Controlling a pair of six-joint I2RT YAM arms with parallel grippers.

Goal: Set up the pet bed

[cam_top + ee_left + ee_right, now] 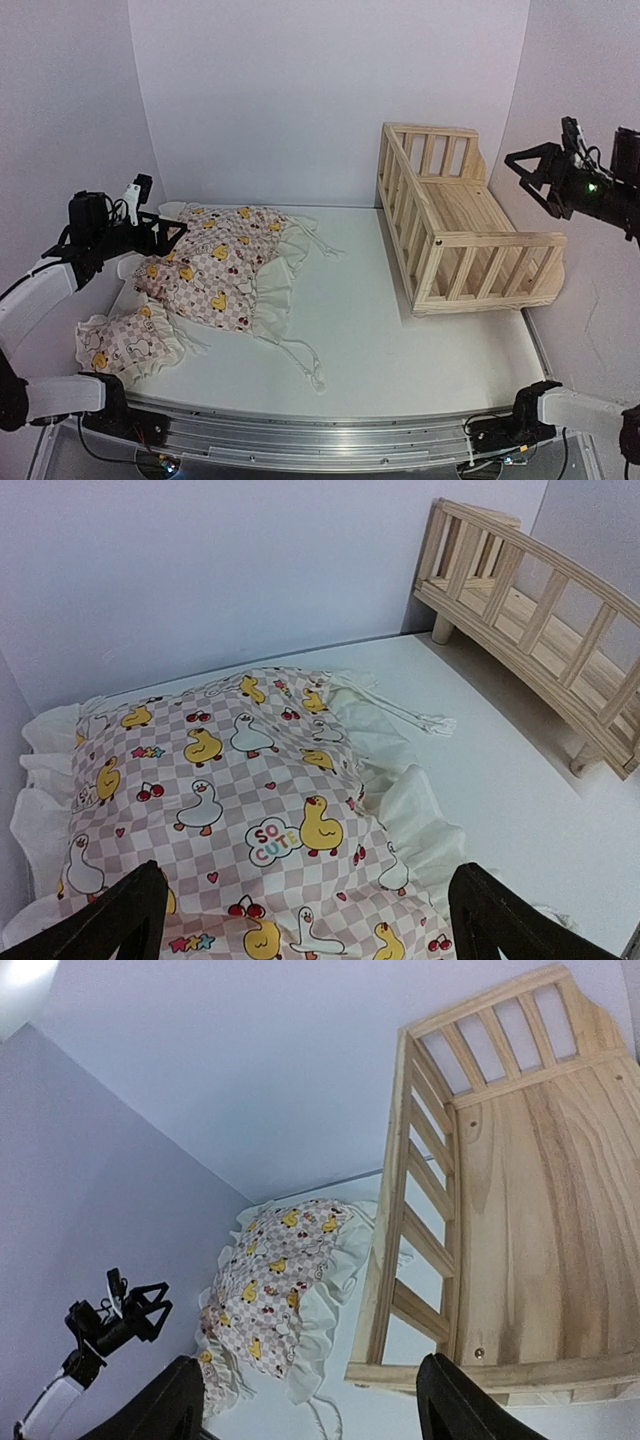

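The pet bed's pine frame [470, 235] stands empty at the right rear of the table, slatted rails up. Its ruffled duck-print cushion [215, 265] lies crumpled at the left, tie strings trailing. My left gripper [170, 232] hovers open over the cushion's left edge. In the left wrist view the cushion [230, 800] fills the space under the left gripper [310, 895], with the frame [530, 610] far right. My right gripper [525, 170] hangs open, high at the frame's right. From the right wrist, the right gripper [310, 1380] looks down on the frame [520, 1190] and the cushion [270, 1280].
A small matching pillow [120, 340] lies at the near left corner. Loose tie strings [310, 365] trail toward the table's front. White walls close in on three sides, and a metal rail [320, 430] runs along the near edge.
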